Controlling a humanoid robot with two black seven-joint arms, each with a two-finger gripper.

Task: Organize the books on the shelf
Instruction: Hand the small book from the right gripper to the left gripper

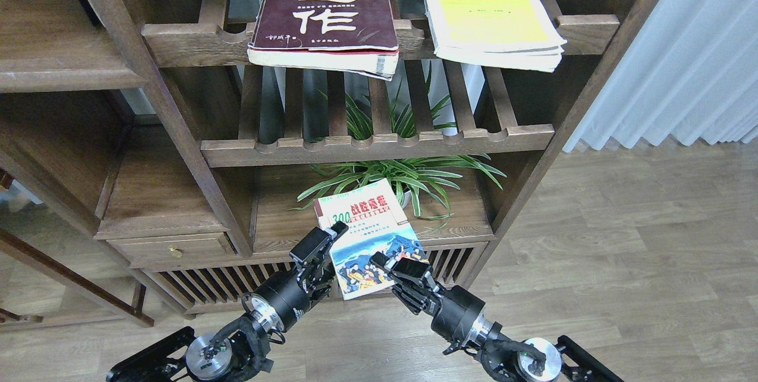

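Head view: my left gripper (329, 238) and right gripper (395, 265) both clamp the "300" book (367, 234). Maroon book (328, 12) and yellow-green book (488, 12) lie on the slatted rack (195, 41) above.

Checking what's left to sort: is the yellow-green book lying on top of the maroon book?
No, the yellow-green book lies beside the maroon book on the upper slatted rack, with a gap between them.

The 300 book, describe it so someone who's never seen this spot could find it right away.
Find the dark wooden bookcase and look low, in front of the spider plant. The 300 book sits there between the left claw and right claw. Unlike the maroon book and yellow-green book on the top rack, it's smaller, with a colourful picture cover.
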